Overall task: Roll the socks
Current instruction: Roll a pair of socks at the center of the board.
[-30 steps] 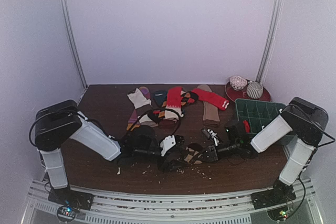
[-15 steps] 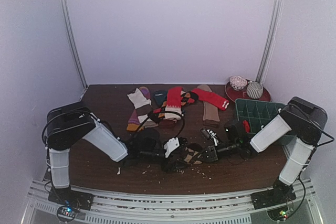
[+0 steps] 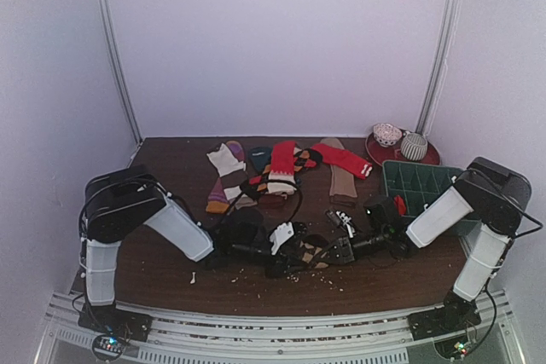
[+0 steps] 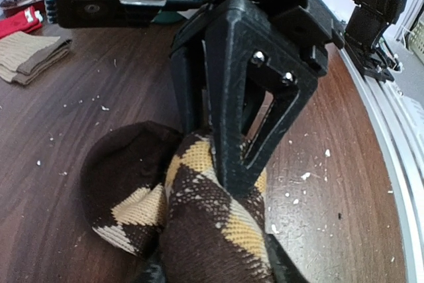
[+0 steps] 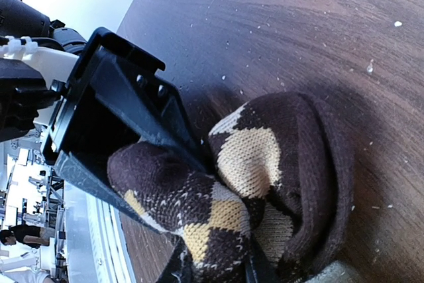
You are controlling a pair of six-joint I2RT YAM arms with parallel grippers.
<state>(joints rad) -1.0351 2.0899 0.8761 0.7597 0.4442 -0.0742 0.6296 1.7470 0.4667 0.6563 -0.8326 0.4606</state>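
Black left gripper (image 4: 215, 271) first: read as part-closed around the argyle sock (image 4: 199, 223), brown-and-tan cloth packed between both fingers and touching each; treat as a grip. Find the right gripper (image 5: 218, 264) opposite, narrowly set and pinching the same sock, cloth running straight into the gap between its fingers. Note both tips nose to nose, just apart, with only the bunched sock between.

Locate this bundle on the table (image 3: 171, 168) close to the near edge, about midway between the left and right edges, among pale crumbs. Take the long axis as running left to right, parallel to the near edge, from one gripper to the other. Expect no reach advantage: both arms equally near, each already on the cloth. Note a dark folded lobe bulging from the grip line toward the far edge, flat on the wood; count this as loose length not yet wound in.

Judge the coming move as a turn about that left-right axis, one end held as anchor, the other wrapping the cloth over. Watch for finger clash, given tips so close together, and for cloth slipping out of the wider left grip.

Find the red sock (image 3: 343, 158), striped cuff toward the right edge, well apart near the far edge among other socks; leave outside the present grip. Number of turns already in the bundle: not readable from any view.
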